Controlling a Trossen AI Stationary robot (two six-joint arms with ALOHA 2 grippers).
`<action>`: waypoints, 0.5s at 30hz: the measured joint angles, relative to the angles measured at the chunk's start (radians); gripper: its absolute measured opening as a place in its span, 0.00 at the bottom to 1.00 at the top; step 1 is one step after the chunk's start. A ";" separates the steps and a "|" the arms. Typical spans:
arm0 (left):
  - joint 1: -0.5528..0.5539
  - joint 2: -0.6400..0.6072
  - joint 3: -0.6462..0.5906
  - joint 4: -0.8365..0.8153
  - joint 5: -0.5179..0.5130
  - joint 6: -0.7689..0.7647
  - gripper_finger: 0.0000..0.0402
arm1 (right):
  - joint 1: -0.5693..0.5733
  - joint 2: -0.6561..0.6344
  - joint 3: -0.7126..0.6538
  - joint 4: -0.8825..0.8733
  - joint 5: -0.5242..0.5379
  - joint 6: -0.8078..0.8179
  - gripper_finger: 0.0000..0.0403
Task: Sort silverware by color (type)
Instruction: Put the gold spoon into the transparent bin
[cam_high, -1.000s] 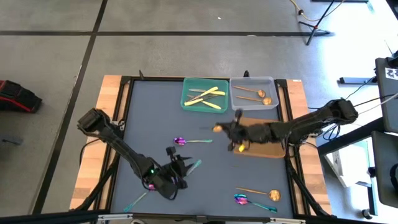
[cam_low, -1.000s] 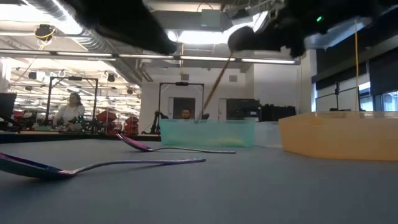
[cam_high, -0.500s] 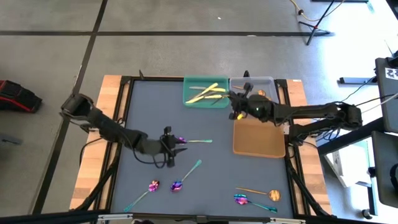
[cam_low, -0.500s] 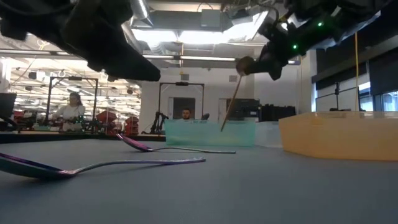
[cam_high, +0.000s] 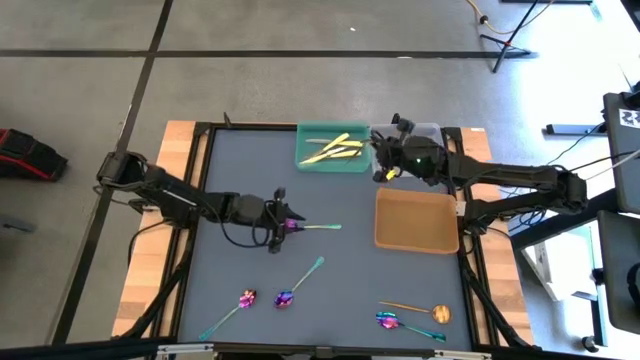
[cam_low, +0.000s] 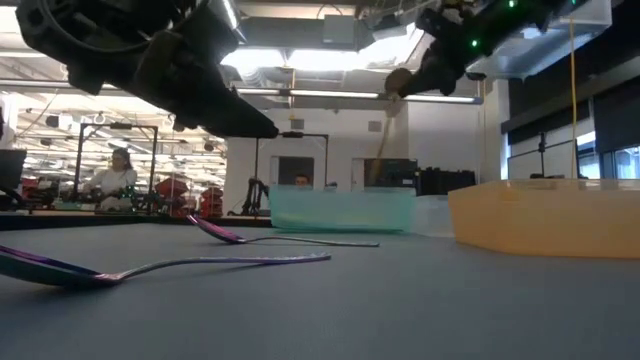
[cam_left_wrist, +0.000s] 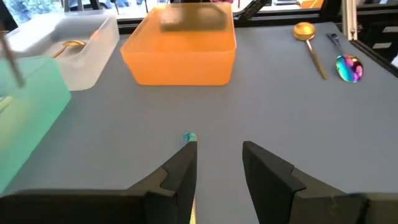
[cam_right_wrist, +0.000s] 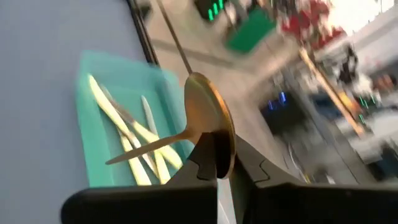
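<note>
Your right gripper (cam_right_wrist: 216, 163) pinches a gold spoon (cam_right_wrist: 208, 122) over the green tray (cam_high: 325, 162). Your left gripper (cam_left_wrist: 219, 163) gapes over the purple spoon (cam_high: 305, 226).

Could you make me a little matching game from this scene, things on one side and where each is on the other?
Things:
1. gold spoon
2. yellow knives
3. orange tray
4. purple spoon

Places:
A. in the green tray
B. under the left gripper
C. held by the right gripper
D. empty

Pairs: 1-C, 2-A, 3-D, 4-B
</note>
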 joint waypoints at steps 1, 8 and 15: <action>0.008 0.000 0.000 -0.002 0.006 0.004 0.31 | 0.000 0.000 0.028 -0.071 0.032 0.016 0.01; 0.049 0.000 0.000 -0.007 0.083 0.029 0.31 | -0.003 0.002 0.104 -0.224 0.006 0.053 0.01; 0.071 0.000 0.000 -0.007 0.105 0.029 0.31 | -0.003 0.002 0.104 -0.225 -0.070 0.059 0.01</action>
